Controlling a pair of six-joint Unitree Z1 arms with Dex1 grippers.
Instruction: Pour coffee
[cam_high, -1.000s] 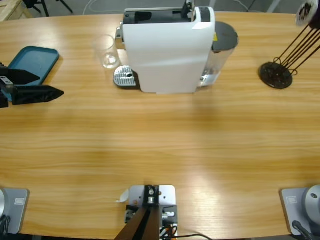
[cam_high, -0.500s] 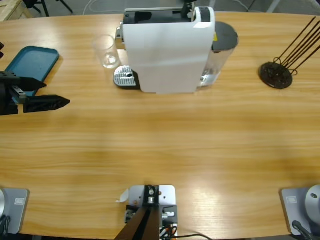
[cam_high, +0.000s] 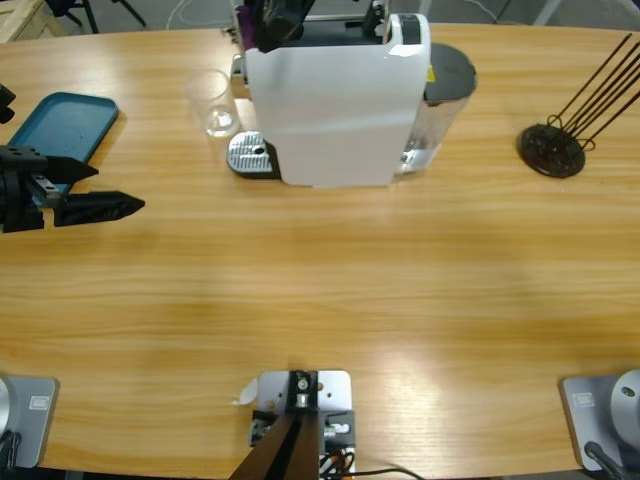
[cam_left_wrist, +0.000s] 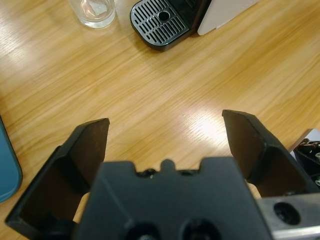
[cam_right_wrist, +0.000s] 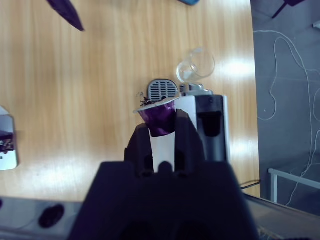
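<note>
My right gripper (cam_right_wrist: 161, 129) is shut on a small purple capsule (cam_right_wrist: 159, 116), high above the white coffee machine (cam_high: 335, 100). In the high view the right gripper (cam_high: 272, 22) shows over the machine's back left corner, near its dark top slot (cam_right_wrist: 210, 122). An empty clear glass (cam_high: 213, 103) stands left of the machine, beside the slotted drip tray (cam_high: 250, 155). My left gripper (cam_high: 115, 188) hovers open at the table's left edge, nothing between its jaws; it points toward the glass (cam_left_wrist: 95, 10) and drip tray (cam_left_wrist: 162, 22). Dark coffee grounds show at the capsule's rim.
A blue tray (cam_high: 60, 125) lies at the far left, just behind the left gripper. A black wire rack (cam_high: 553, 148) stands at the back right. The machine's water tank (cam_high: 445, 90) sits on its right side. Bare wood fills the table's front half.
The right gripper with the purple capsule has come into the high view above the machine's back left. The left gripper has sunk slightly at the left edge.
</note>
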